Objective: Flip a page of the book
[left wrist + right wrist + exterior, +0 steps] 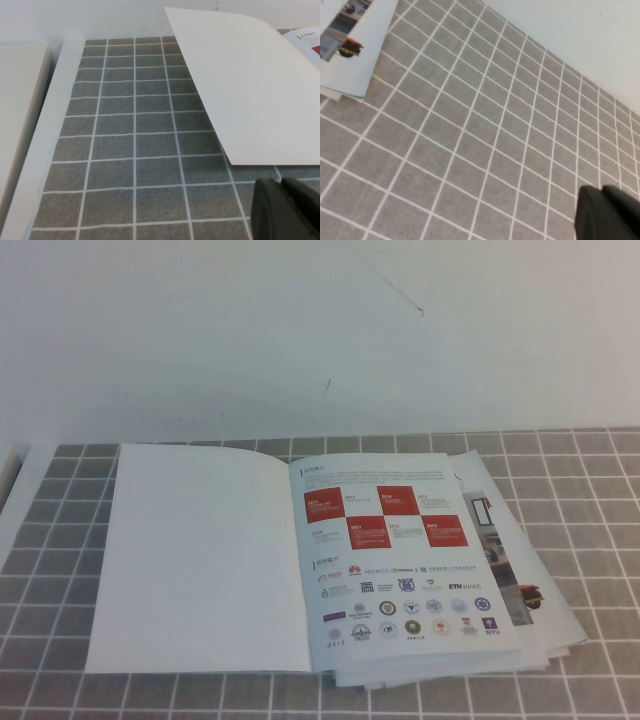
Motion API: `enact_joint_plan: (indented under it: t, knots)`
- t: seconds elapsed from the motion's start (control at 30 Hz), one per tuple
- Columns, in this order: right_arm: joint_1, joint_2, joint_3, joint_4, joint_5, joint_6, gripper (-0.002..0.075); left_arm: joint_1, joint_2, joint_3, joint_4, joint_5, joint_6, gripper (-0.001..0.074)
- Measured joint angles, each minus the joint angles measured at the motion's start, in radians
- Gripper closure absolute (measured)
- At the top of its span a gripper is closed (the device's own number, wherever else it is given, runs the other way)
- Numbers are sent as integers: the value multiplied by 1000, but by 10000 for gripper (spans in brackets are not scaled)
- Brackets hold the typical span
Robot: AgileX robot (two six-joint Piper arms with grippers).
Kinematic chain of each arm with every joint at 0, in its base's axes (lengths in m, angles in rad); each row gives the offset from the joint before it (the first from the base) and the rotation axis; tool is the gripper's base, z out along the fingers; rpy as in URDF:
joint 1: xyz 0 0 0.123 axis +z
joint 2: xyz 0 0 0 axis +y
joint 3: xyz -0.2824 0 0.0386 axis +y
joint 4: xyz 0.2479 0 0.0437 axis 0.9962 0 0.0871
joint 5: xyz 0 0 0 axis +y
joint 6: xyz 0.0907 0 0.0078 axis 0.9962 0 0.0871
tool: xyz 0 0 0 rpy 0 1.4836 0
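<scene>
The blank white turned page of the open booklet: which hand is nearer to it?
Left. The left hand hovers over the grey checked cloth just off the blank white page; the right hand, shut, is beyond the loose printed sheets.

One open book on a checked cloth, two grippers nearby.

One book (300, 560), open to two visible sides: one blank white page (200, 555) and one printed page (395, 555) carrying four red squares plus several rows of logos. A few loose printed sheets (530, 590) beneath, number unclear. One left gripper (287, 210), one right gripper (610, 215).
</scene>
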Motion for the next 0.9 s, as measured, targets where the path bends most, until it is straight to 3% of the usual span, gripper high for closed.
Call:
enact_joint_plan:
  t: [0.17,0.33,0.43,0.67,0.9]
  knots:
    - [-120,-58,73,59,-154,113,727,0,0,0,0,0,0,738]
    - [-320,-174,198,183,-582,257,727,0,0,0,0,0,-7,738]
    - [-396,-203,230,190,-725,274,727,0,0,0,0,0,-7,738]
    - [-429,-201,235,210,-701,210,727,0,0,0,0,0,-7,738]
    - [-526,-274,348,474,-653,-26,727,0,0,0,0,0,-7,738]
